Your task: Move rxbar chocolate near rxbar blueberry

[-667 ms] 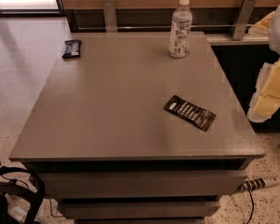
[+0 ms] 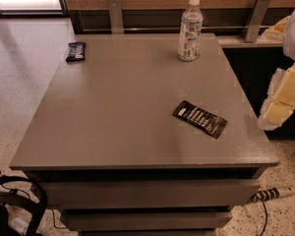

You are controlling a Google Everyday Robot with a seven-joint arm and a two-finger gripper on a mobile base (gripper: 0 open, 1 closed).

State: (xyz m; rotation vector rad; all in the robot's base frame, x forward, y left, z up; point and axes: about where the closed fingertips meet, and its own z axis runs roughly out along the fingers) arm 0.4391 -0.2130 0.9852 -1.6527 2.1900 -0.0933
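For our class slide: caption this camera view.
The rxbar chocolate lies front right on the table, rxbar blueberry far left corner, gripper beyond the right edge.

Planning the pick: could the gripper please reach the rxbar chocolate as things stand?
Probably yes: the gripper hangs just right of the table, and the rxbar chocolate lies flat near that side, with nothing between them.

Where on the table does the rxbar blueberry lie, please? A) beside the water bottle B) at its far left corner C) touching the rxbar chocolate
B: the rxbar blueberry sits at the far left corner of the table, far from the rxbar chocolate at the near right and the water bottle; the gripper is in view at the right edge.
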